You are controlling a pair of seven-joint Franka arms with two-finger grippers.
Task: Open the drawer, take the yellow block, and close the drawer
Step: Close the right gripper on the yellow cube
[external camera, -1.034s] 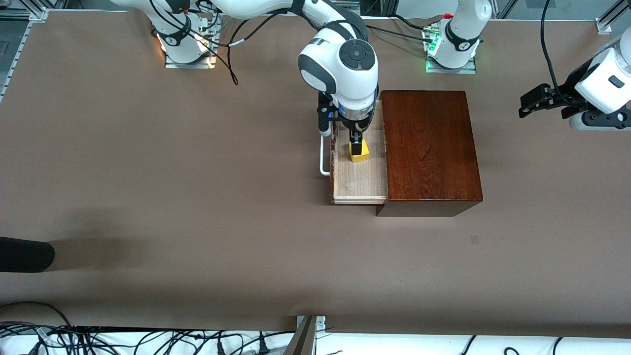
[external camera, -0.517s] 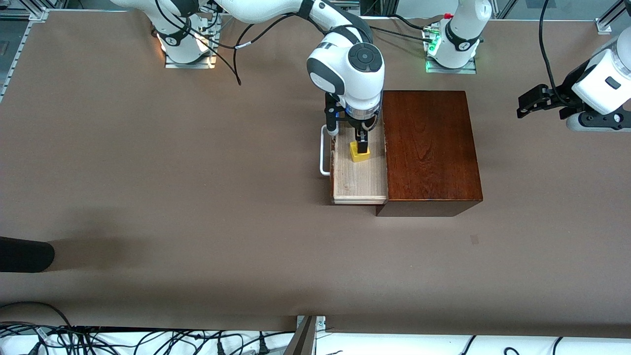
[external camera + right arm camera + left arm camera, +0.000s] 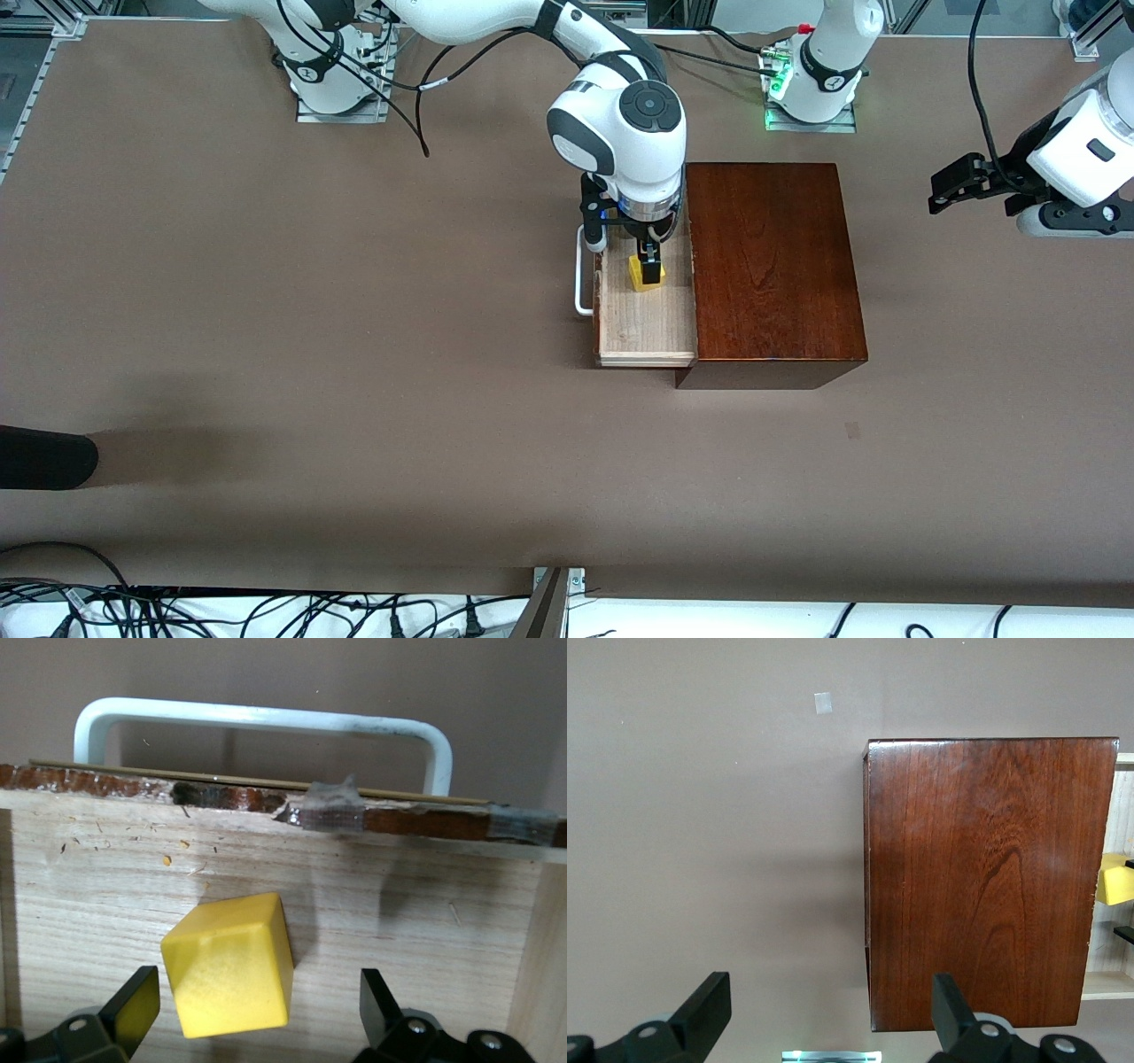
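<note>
The drawer point(image 3: 642, 330) stands pulled out of the dark-brown wooden box point(image 3: 771, 266), its white loop handle point(image 3: 580, 283) toward the right arm's end of the table. The yellow block point(image 3: 638, 278) sits on the drawer floor. My right gripper point(image 3: 649, 266) is down in the drawer, open, with one finger on each side of the block. In the right wrist view the block point(image 3: 229, 966) lies between the open fingers of the gripper point(image 3: 257, 1005), with the handle point(image 3: 257, 716) past it. My left gripper point(image 3: 952, 186) waits open in the air, off the box's other end, and shows open in its own view point(image 3: 830, 1010).
A dark rounded object point(image 3: 44, 456) pokes in at the table edge near the front camera, at the right arm's end. A small pale mark point(image 3: 852, 431) lies on the table nearer the camera than the box. The left wrist view shows the box top point(image 3: 983, 877) and the block point(image 3: 1114, 879).
My right gripper has gone lower into the drawer, down around the yellow block. The block and the drawer have not moved. My left gripper has barely shifted.
</note>
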